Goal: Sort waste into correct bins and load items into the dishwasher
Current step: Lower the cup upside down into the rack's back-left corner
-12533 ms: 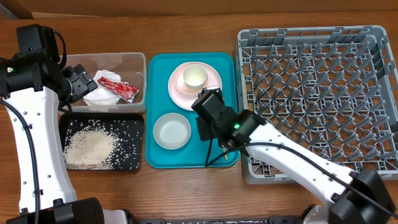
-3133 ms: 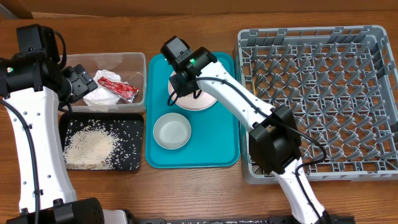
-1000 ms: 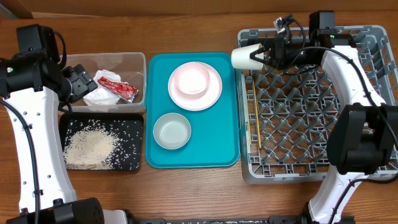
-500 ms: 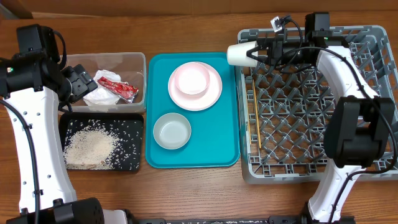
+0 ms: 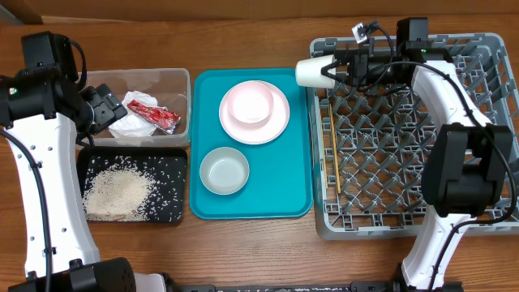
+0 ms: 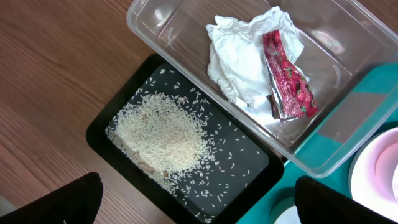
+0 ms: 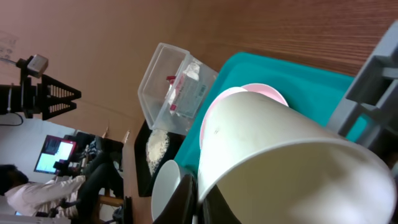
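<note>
Compared with 1 second ago, the small white cup (image 5: 312,71) sits slightly further left and higher in the overhead frame; over the last 0.5 second it has barely shifted. On its rim the right gripper (image 5: 332,71) has its jaws pressed together, pinching the cup and holding it in the air at the upper left corner of the grey dish rack (image 5: 381,219), partly overhanging toward the teal tray (image 5: 284,186). The cup lies on its side, its long axis running left to right, base pointing left and mouth toward the jaws. Inside the rack, the chopsticks (image 5: 332,154) lie along its left side, long axis running top to bottom. At the left of the frame the left gripper (image 6: 199,202) hangs above the clear tub (image 6: 155,25) and the black tray (image 6: 102,140), jaws spread wide and empty.
</note>
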Controlling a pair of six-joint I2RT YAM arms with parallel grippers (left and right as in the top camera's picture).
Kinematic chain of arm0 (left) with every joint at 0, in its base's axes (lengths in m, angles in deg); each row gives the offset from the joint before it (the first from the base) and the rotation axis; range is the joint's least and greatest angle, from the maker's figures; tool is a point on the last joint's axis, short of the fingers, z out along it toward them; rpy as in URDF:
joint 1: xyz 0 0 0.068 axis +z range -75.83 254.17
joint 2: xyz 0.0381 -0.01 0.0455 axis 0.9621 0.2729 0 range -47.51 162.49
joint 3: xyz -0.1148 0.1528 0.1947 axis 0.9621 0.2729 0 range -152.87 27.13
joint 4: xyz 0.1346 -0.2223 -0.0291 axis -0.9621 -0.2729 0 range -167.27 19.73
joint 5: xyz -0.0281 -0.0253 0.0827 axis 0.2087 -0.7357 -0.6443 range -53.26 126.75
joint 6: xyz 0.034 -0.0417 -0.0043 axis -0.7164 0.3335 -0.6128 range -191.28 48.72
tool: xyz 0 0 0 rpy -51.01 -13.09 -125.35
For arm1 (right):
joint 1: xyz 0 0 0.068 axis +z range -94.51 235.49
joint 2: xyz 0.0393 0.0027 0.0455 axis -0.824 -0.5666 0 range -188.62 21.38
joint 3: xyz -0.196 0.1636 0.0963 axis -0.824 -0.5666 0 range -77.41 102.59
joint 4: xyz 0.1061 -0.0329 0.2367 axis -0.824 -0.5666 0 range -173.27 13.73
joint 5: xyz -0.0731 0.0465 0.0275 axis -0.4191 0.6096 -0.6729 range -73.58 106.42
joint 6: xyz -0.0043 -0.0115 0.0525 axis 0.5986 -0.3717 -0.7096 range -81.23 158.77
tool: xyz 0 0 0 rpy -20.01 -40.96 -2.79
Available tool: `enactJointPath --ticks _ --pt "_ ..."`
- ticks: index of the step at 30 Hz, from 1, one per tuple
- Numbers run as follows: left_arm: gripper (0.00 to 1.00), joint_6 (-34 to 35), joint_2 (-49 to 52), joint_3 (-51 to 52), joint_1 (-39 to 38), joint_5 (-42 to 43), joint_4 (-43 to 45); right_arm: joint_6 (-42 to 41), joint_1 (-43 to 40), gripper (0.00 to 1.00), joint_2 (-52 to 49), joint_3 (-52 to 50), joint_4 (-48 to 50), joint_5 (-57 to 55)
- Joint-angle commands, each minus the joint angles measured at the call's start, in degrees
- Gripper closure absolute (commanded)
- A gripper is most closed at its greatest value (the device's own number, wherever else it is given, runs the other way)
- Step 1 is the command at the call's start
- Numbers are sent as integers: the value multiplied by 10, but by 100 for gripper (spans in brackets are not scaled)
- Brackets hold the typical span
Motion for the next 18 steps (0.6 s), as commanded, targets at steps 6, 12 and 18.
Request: enactJointPath --ticks 6,12,18 --pt "0 1 2 -8 2 -3 0 8 5 96 -14 -4 15 0" --pt "0 1 2 -8 2 -3 0 8 3 96 -25 -4 13 -4" --pt "0 1 2 -8 2 -3 0 10 -1 96 -45 -4 -9 -5"
